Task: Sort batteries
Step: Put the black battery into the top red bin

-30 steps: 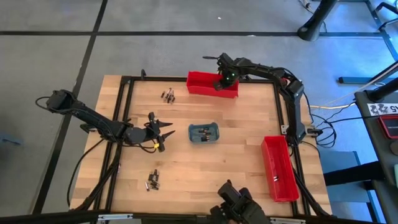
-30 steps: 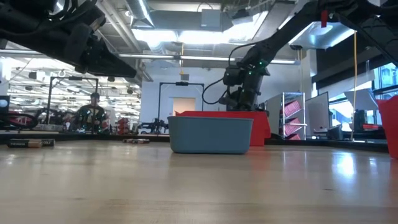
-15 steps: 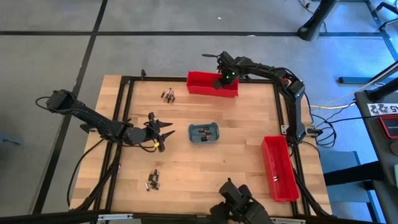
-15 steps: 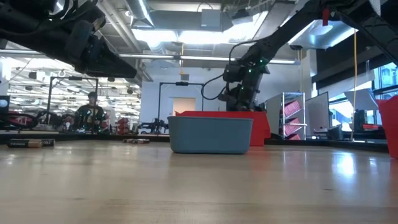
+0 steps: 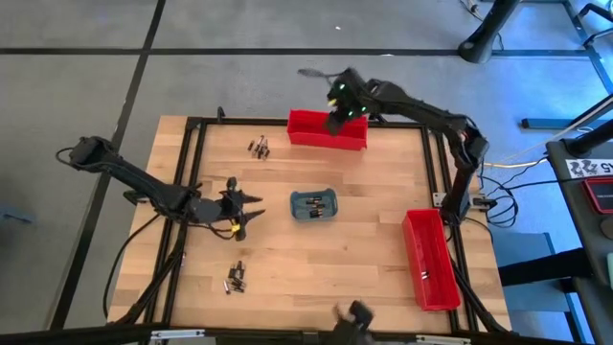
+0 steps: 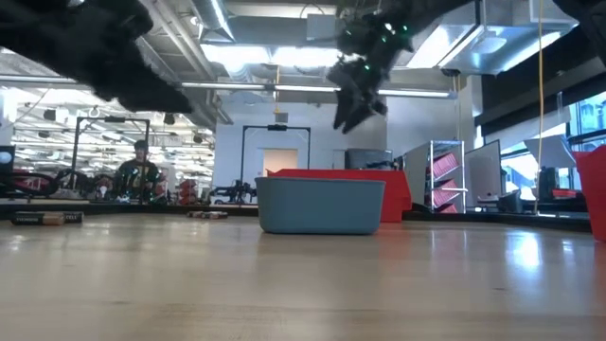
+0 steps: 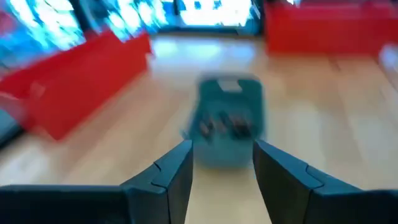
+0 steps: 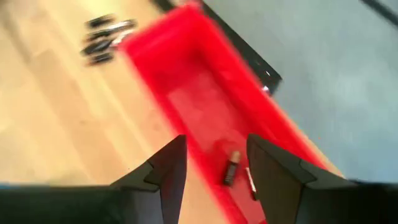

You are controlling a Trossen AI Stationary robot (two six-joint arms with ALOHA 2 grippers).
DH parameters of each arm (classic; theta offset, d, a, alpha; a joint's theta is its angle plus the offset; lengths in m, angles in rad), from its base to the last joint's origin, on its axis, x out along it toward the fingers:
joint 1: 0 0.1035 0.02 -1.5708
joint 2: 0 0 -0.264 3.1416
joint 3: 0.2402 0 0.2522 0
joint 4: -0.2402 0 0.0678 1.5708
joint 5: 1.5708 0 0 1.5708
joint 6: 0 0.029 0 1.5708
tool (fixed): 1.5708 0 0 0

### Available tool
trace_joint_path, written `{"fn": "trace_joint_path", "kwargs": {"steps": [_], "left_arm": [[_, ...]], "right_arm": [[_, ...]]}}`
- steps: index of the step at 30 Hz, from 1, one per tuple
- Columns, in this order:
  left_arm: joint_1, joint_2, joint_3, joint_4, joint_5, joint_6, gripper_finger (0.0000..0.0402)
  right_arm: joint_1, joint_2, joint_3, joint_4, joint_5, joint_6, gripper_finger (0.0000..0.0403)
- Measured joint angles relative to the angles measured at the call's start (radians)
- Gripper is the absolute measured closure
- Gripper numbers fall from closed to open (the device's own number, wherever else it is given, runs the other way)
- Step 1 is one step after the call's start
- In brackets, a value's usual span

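1. Nearest, small dark cylindrical batteries [image 5: 235, 276] lie loose on the wooden table [image 5: 316, 259].
2. Midway, the left gripper [image 5: 251, 209] hangs released beside the grey-blue tray [image 5: 313, 204] containing batteries.
3. Farthest, the right gripper [image 5: 330, 123] hovers released above the red rectangular bin [image 5: 316, 134], which holds a battery [image 8: 231, 167].

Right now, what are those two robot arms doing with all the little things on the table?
They are sorting batteries. The right hand is open and empty, up above the red bin at the table's far edge; a battery lies inside that bin. The left hand is open too, well above the table, pointing at the small grey-blue tray that holds more batteries. Two little piles wait on the wood.
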Motion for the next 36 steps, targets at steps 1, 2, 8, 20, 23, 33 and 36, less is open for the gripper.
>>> {"fn": "trace_joint_path", "kwargs": {"steps": [1,2,8,20,23,33,36], "left_arm": [[-0.018,-0.011,0.026,-0.115,0.021,-0.043,0.0252],[-0.035,-0.017,0.058,-0.238,0.038,-0.090,0.0258],[-0.149,-0.005,0.214,-0.872,0.170,-0.507,0.0308],[-0.289,-0.005,0.136,-1.099,0.294,-0.993,0.0318],[-0.288,-0.005,0.111,-1.063,0.286,-0.998,0.0286],[-0.287,-0.004,0.035,-1.018,0.268,-0.909,0.0240],[-0.287,-0.003,0.035,-1.036,0.269,-0.881,0.0239]], "right_arm": [[0.039,0.001,0.000,0.013,0.016,-0.017,0.0233],[0.076,0.002,-0.004,0.031,0.021,-0.038,0.0233],[0.317,0.003,-0.070,0.208,0.020,-0.130,0.0233],[0.635,0.002,-0.088,0.102,0.099,-0.248,0.0233],[0.669,0.002,-0.088,0.099,0.139,-0.248,0.0233],[0.681,0.002,-0.087,0.100,0.173,-0.246,0.0233],[0.681,0.002,-0.087,0.099,0.173,-0.246,0.0233]]}}
